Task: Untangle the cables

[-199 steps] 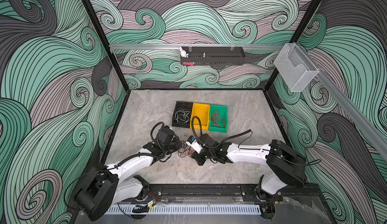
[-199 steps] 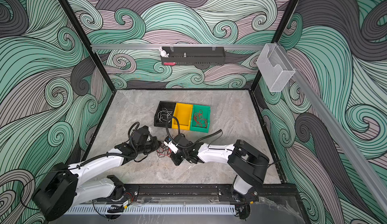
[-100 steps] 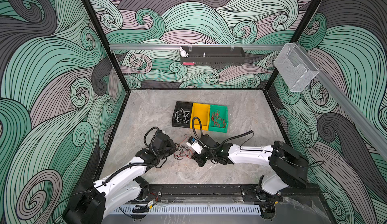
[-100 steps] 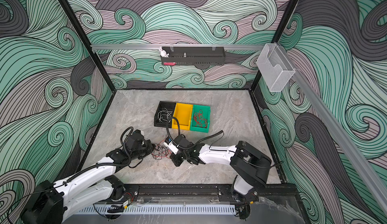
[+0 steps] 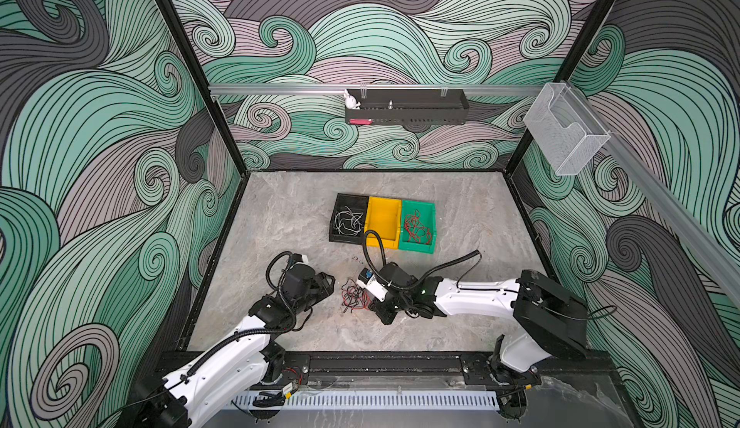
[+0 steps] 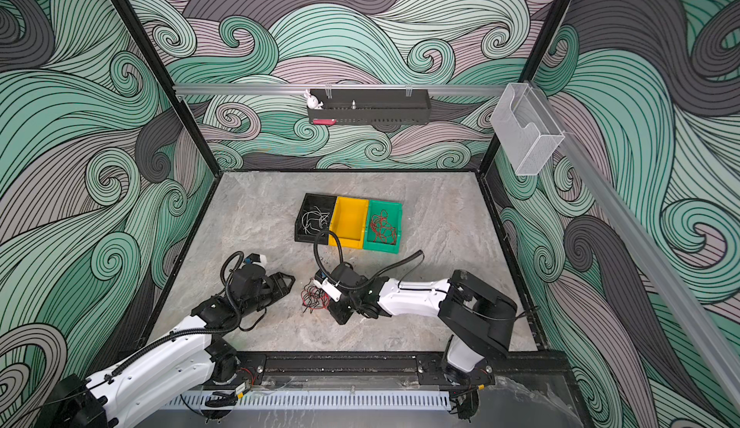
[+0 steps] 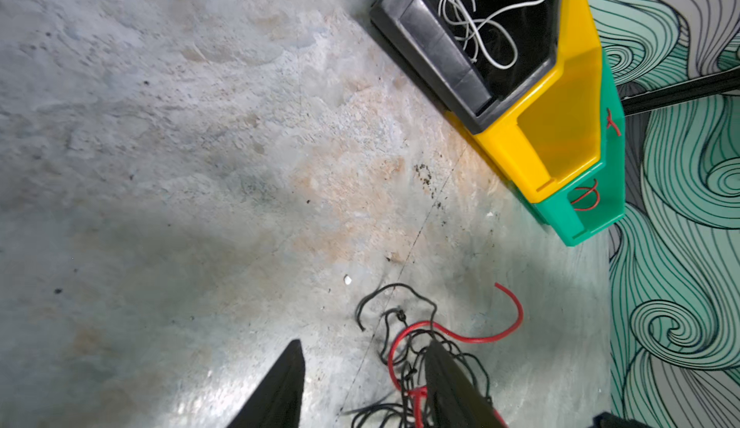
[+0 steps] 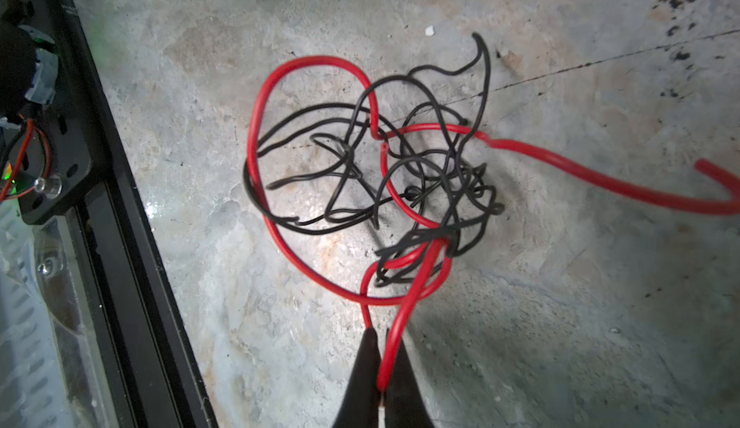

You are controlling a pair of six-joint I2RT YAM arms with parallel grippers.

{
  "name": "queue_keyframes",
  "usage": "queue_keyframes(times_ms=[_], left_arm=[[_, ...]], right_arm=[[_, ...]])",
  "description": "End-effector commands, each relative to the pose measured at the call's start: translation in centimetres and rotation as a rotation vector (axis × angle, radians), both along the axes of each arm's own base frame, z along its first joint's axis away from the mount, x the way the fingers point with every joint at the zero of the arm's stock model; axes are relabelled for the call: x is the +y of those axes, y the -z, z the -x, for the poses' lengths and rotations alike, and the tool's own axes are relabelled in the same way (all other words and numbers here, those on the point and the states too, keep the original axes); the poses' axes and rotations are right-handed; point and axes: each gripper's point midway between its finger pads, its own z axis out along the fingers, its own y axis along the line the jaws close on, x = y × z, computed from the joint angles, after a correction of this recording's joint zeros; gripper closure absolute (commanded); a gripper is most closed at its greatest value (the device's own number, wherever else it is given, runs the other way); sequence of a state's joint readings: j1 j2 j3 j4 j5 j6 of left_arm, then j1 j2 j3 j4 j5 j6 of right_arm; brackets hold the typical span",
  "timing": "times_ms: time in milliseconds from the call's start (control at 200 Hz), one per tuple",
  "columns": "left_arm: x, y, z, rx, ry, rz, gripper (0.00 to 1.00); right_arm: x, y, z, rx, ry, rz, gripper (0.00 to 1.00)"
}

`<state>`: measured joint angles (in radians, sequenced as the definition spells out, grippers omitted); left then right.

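Tangle of cables [image 5: 354,297] lies on the mottled grey stone-look worktop [image 7: 160,165], between your left fingers [image 7: 280,390] and right fingers [image 8: 362,378]. Your left ones stand spread, released, their bases cut off by the frame; one covers part of the knot, and you cannot tell whether it touches. Your right ones are clenched on a red cable [image 8: 400,326], which runs straight from the tips into the knot. Thin glossy black strands [image 8: 456,181] curl through it; a red tail [image 8: 600,179] leaves the right wrist view.
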<state>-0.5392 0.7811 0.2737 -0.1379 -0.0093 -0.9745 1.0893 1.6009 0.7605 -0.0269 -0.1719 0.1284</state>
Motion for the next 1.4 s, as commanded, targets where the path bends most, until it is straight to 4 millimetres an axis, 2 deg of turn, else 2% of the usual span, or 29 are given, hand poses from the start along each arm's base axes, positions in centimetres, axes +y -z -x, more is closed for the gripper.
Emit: queue_keyframes(times_ms=[0, 205, 360, 560, 640, 781, 1046, 1231, 1396], left_arm=[[-0.7, -0.1, 0.0, -0.023, 0.060, 0.001, 0.44], [-2.5, 0.5, -0.1, 0.018, 0.148, 0.016, 0.44], [-3.7, 0.7, -0.6, 0.031, 0.185, 0.043, 0.45], [-4.9, 1.7, -0.1, 0.094, 0.243, 0.069, 0.48], [-4.4, 2.5, -0.1, 0.117, 0.224, 0.038, 0.51], [-3.4, 3.5, -0.2, 0.144, 0.179, -0.012, 0.70], [-2.2, 3.6, -0.3, 0.151, 0.131, -0.066, 1.00], [-0.4, 2.5, -0.3, 0.114, 0.070, -0.111, 1.00], [2.1, 1.3, -0.4, 0.035, -0.029, -0.141, 1.00]], right_arm=[[0.3, -0.3, -0.2, -0.065, -0.043, 0.026, 0.97], [1.2, -1.4, 0.4, -0.159, -0.120, 0.026, 0.98], [1.9, -1.2, 0.7, -0.172, -0.140, 0.034, 0.98], [2.2, -0.8, 1.0, -0.164, -0.145, 0.032, 0.97], [2.3, -0.9, 1.1, -0.166, -0.147, 0.029, 0.97], [2.4, -1.1, 1.1, -0.170, -0.149, 0.024, 0.97], [1.9, -0.8, 0.7, -0.184, -0.122, 0.043, 0.97], [0.2, 0.3, -0.7, -0.195, -0.042, 0.138, 1.00], [-1.5, 0.8, -1.4, -0.162, 0.031, 0.197, 1.00]])
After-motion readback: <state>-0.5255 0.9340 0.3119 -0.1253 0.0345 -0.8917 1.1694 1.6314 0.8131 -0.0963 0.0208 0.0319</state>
